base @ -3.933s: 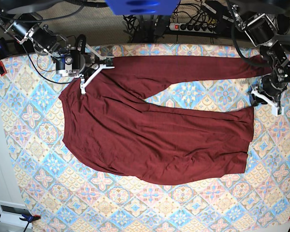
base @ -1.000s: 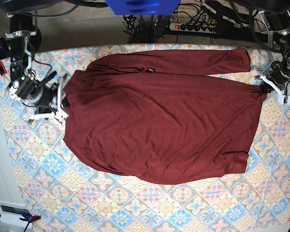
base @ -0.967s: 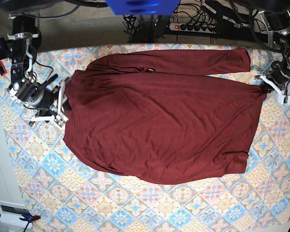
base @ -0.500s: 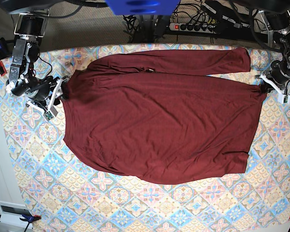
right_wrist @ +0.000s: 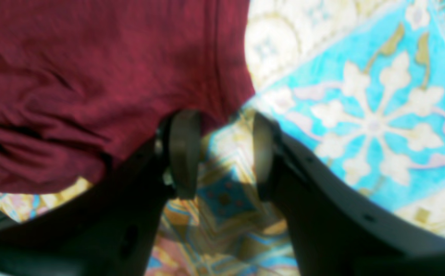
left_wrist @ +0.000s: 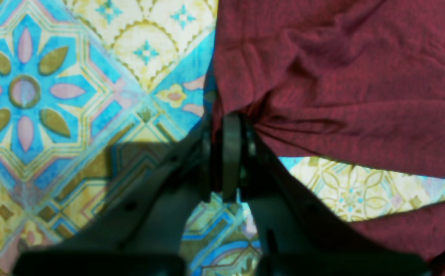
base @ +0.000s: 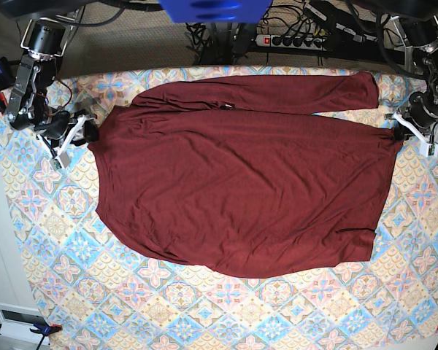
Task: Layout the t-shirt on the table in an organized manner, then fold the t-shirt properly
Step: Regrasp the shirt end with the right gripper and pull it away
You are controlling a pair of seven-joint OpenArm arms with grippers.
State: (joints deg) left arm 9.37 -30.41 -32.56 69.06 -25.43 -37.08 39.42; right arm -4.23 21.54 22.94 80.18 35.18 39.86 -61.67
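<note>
The shirt (base: 241, 189) lies spread out flat in the middle of the table (base: 51, 240), with one sleeve along the top. My left pincer (left_wrist: 226, 126) is pinched tight on the shirt's edge at the right side of the base view. My right pincer (right_wrist: 222, 153) is partly open at the upper left, with the shirt's edge just beside one finger (right_wrist: 184, 153).

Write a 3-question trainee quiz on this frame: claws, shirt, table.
1. True or false: the left claw is shut on the t-shirt.
2. The right claw is: A) shut on the shirt, B) open at the shirt's edge, C) out of view.
3. Fill in: the sleeve lies along the table's ____ edge in the base view.

Key: 1 true; 2 B; 3 top.
</note>
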